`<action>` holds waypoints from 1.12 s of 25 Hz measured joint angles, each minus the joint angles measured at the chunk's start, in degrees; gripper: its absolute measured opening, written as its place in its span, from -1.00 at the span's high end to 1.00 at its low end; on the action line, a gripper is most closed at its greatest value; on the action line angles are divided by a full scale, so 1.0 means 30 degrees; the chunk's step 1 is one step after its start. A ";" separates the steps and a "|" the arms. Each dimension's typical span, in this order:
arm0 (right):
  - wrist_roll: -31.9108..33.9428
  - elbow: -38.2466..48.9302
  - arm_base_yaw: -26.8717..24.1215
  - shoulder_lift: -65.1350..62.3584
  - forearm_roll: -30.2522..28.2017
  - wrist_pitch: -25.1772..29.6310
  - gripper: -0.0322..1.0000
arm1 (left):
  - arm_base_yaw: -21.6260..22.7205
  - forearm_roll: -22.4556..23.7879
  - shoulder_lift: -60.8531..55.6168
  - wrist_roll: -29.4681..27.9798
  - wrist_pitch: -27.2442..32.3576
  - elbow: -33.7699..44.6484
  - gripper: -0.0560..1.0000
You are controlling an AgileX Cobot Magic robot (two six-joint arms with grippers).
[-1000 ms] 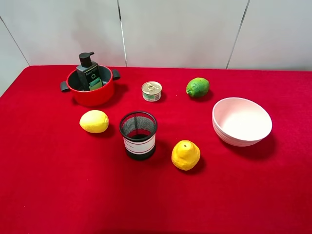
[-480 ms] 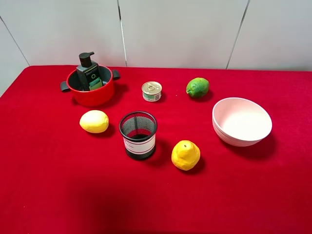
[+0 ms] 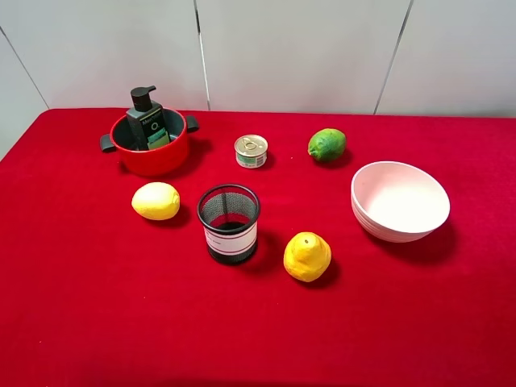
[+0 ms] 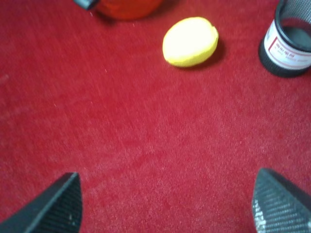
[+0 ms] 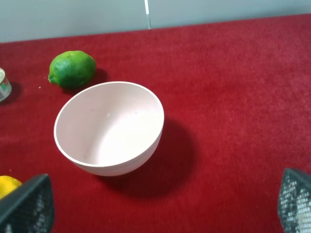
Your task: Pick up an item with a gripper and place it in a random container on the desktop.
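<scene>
Neither arm shows up in the high camera at all, so the only look at each tool is from its own wrist cam, and even there just the fingertips poke into the picture. The left tool (image 4: 166, 206) is spread wide with nothing between its tips, just bare red counter (image 4: 146, 145). Out ahead of it sits a lemon (image 4: 190, 41), and further ahead, to one side, the black mesh cup (image 4: 287, 41) is cut off at the frame edge; its white band has red lettering that's too blurry to read. The red pot (image 4: 127, 7) is barely a sliver at the far edge of that view.

The right tool (image 5: 165, 206) is released too, tips far apart and empty, with the white bowl (image 5: 109, 127) sitting just ahead of it. Beyond the bowl is a lime (image 5: 72, 68). A bit of a second lemon (image 5: 7, 184) peeks in beside one fingertip.

From the high camera, the pump bottle (image 3: 147, 121) stands inside the pot (image 3: 150, 145), well away from both tools. Its lower half is hidden by the rim and the label text isn't legible. The small tin (image 3: 251, 151) has a green and white label, also unreadable.
</scene>
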 joint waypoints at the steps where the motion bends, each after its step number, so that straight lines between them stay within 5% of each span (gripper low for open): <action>1: 0.0000 0.0000 0.0000 0.0000 0.0000 0.0000 -0.40 | 0.0000 0.0018 -0.0792 0.0000 -0.0016 0.0174 -0.45; 5: 0.0000 0.0000 0.0000 0.0000 0.0000 0.0000 -0.40 | 0.0000 0.0018 -0.3280 0.0000 -0.0019 0.0877 -0.45; 12: 0.0000 0.0000 0.0000 0.0000 0.0000 0.0000 -0.40 | 0.0000 0.0018 -0.5525 0.0018 -0.0019 0.2398 -0.88; 28: 0.0000 0.0000 0.0000 0.0000 0.0020 0.0000 -0.40 | 0.0018 0.0852 -0.7829 -0.0886 -0.1013 0.4701 -0.98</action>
